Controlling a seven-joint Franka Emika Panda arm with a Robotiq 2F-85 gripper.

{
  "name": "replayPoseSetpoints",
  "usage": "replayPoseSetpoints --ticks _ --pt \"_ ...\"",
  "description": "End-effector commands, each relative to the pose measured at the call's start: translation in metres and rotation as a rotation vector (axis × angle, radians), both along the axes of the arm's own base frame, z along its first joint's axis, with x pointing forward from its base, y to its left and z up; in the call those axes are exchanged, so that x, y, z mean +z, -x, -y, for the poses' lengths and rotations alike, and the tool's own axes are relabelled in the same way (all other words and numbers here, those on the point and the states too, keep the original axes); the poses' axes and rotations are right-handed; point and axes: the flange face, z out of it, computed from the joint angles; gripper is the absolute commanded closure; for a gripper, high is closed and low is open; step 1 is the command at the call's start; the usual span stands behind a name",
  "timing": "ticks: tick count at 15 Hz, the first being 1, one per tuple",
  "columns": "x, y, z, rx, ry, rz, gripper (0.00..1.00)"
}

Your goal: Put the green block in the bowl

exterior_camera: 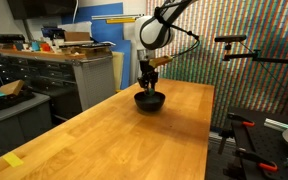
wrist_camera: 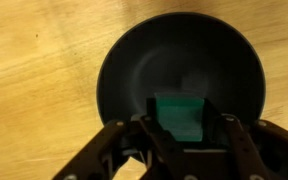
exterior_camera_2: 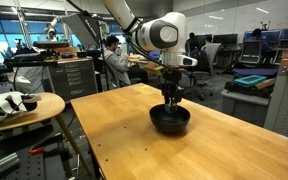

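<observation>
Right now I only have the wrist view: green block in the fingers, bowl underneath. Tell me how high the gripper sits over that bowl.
Observer: Low. In an exterior view the gripper hangs right over the bowl, fingertips about at its rim.
Operator: Good for dropping the green block. Now give me the bowl's place on the table.
Observer: It sits flat toward the far end of the wooden table, with tabletop showing all around it.
Operator: Report the wrist's tilt.
Observer: None that I can see; the gripper points straight down.
</observation>
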Motion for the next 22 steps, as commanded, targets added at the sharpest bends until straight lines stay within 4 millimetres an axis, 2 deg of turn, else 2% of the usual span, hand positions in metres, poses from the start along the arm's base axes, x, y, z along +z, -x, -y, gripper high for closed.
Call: replayPoseSetpoints --ticks 1,7,8,9,11,14,18,22 --pt "-0.008 -0.006 0.004 -0.002 -0.009 0.021 0.79" --pt "-0.023 -0.008 0.002 0.000 -0.016 0.019 0.79" --pt "-0.024 -0.007 0.002 0.000 -0.018 0.016 0.62" --pt "-0.024 -0.007 0.003 -0.002 -0.024 0.013 0.29" --pt "-0.022 -0.007 0.003 -0.007 -0.025 0.014 0.22" --pt "-0.016 -0.007 0.002 -0.010 -0.031 0.021 0.00" --pt "0.000 -0.006 0.002 -0.008 -0.033 0.030 0.00" --pt "0.027 -0.004 0.010 0.002 -0.027 0.048 0.00"
